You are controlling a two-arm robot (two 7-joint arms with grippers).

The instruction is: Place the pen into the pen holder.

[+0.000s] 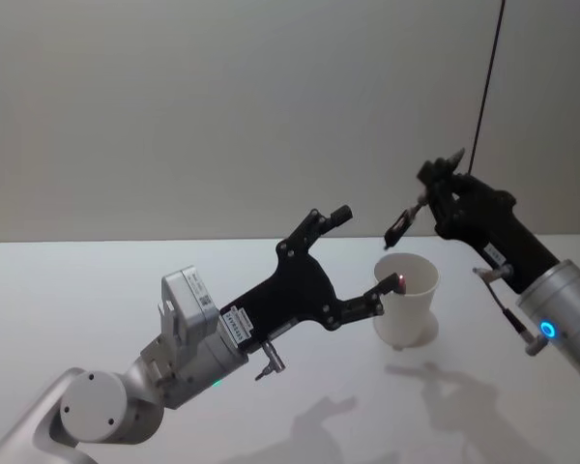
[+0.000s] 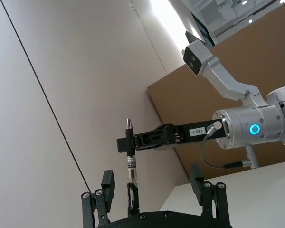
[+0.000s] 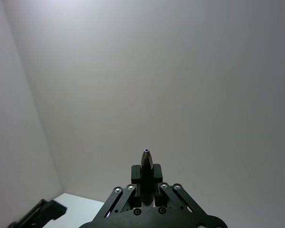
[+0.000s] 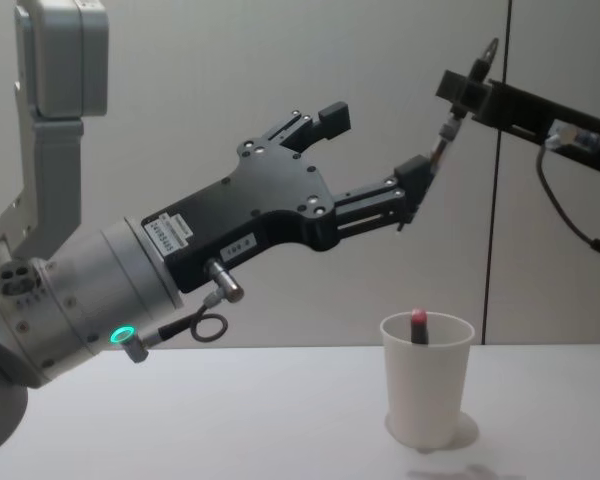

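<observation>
- The pen, slim and dark-tipped with a clear barrel, hung tilted in the air, tip toward one o'clock, above the cup.
- The pen holder, a white paper cup, stood upright on the table with a red-tipped object inside.

Both arms were raised: the left gripper reached forward with fingers spread wide, while the right gripper stood clamped, angled upward from the right.
</observation>
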